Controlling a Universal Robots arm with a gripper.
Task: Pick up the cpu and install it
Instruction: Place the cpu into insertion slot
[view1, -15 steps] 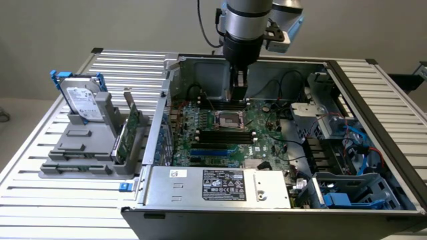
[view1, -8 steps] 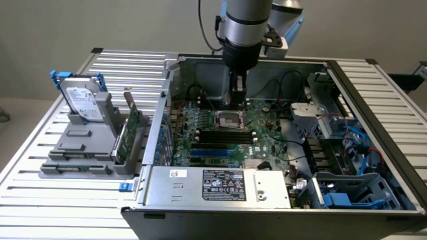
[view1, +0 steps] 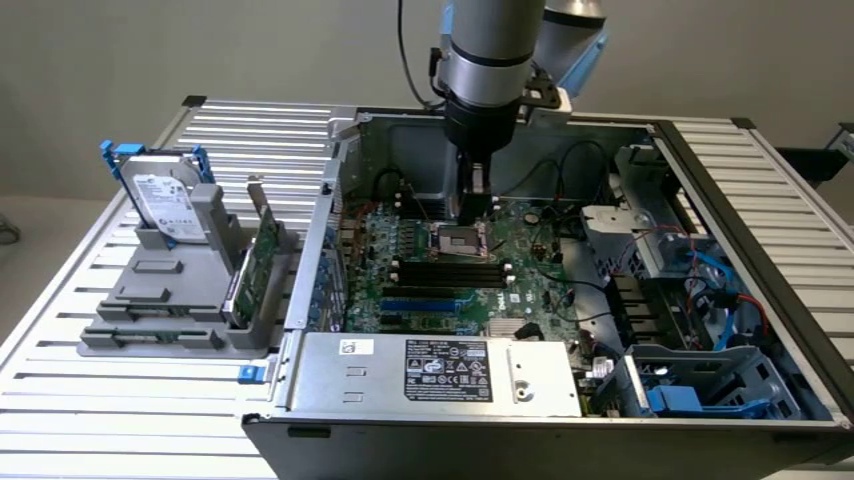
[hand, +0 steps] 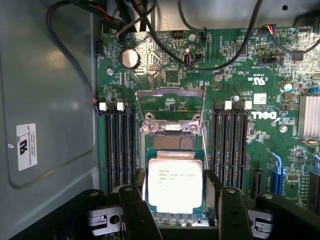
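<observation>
Gripper (hand: 175, 191) is down inside the computer case (view1: 747, 200), low over the motherboard (hand: 165, 75). In the wrist view we see the cpu (hand: 175, 182) pinched by two opposite edges between the dark fingers (hand: 135, 205), jaws closed only to the chip's width, silver top facing the camera. It hangs over the socket (hand: 172, 142) and covers part of it; a strip of pins is uncovered. The hold-down frame (hand: 170, 102) stands swung open. We judge the pickup done and the install in hand, at placement. Seating calls for edges squared to the socket, chip level, no sideways scrape across pins. Touching or just above, we cannot tell.
</observation>
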